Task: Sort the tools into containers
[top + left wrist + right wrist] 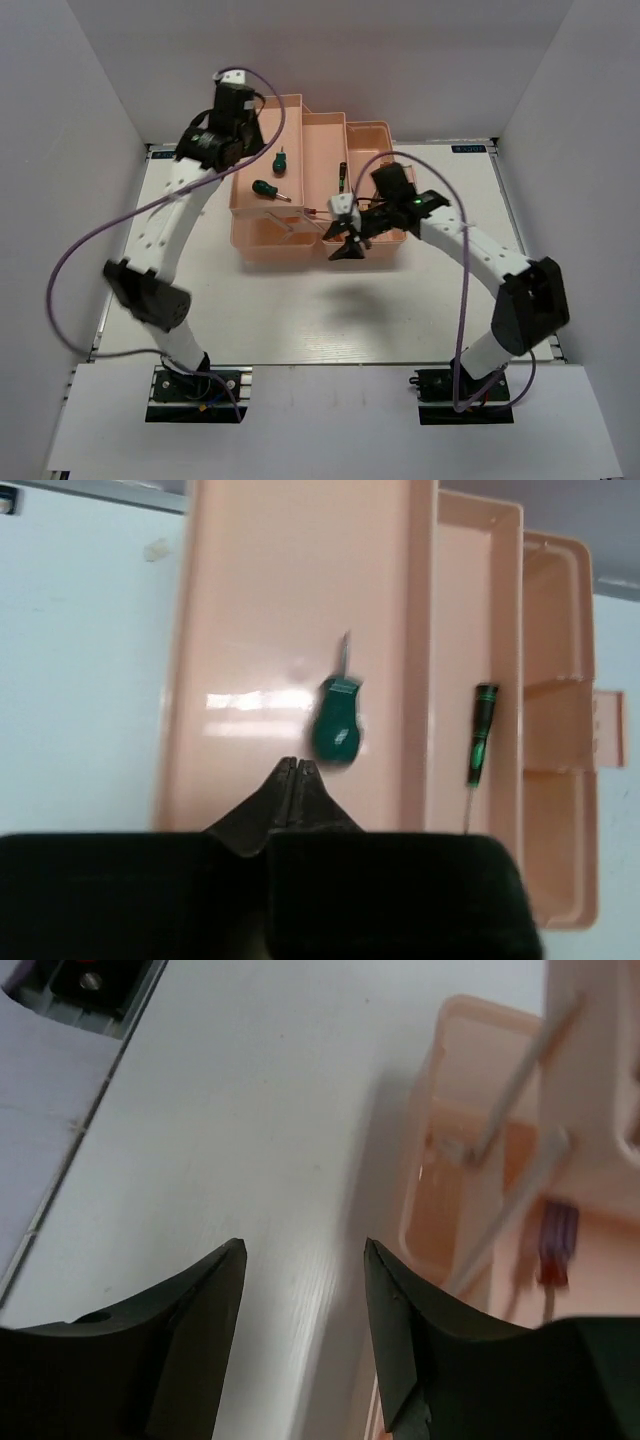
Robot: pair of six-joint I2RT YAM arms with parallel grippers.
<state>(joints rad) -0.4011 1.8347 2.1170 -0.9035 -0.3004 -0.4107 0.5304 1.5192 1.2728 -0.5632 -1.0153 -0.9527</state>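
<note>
while both arms reach for the pink box (262, 250), neither one holds a tool. the left arm goes up from its base and bends out to the left at the elbow. from there it stretches far, to the back left corner of the box. its wrist tips down over the left tray (287, 125). the left gripper (295, 770) is pinched tight, tip against tip, with nothing between. it hangs above the tray floor. a green screwdriver (281, 160) lies in that tray, and a second green screwdriver (265, 188) lies close by it. a thin screwdriver (482, 732) lies next door in the middle tray (322, 140).

the right arm bends out to the right at its elbow, and its long part leans in toward the front of the box. the right gripper (304, 1250) is spread wide and is empty. it hovers by the front right part of the box, over the white table (330, 310). in the right wrist view a small dark red thing (558, 1245) shows in the box, too blurred to name.
</note>
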